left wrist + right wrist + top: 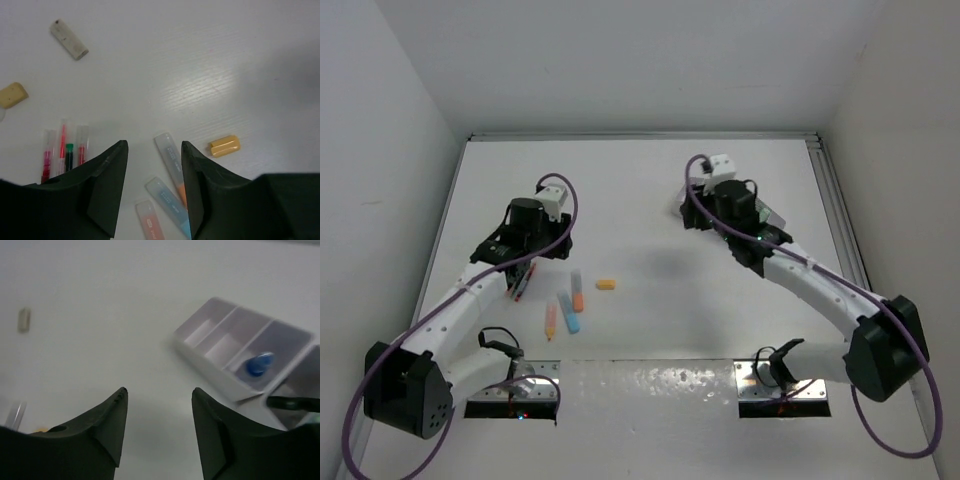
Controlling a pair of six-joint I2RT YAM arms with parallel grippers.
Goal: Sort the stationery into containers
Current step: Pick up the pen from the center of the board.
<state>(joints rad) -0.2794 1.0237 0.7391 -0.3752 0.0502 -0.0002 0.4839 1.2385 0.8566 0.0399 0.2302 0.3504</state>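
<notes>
My left gripper (153, 145) hangs open and empty above the table, over three short markers: an orange one (170, 159), a blue one (167, 199) and a pink one (150, 222). An orange eraser (225, 146) lies just right of them, and thin red pens (62, 150) lie to the left. In the top view the markers (571, 305) sit near the table's front edge, in front of the left gripper (523, 272). My right gripper (159, 390) is open with nothing in it, left of the white organizer (200, 352). One compartment holds a blue-capped bottle (260, 365); black scissors (292, 402) sit in another.
A grey eraser (69, 39) and a tan eraser (12, 95) lie on the table beyond the pens. White walls close in the table on three sides. In the top view the right arm (800, 275) covers most of the organizer.
</notes>
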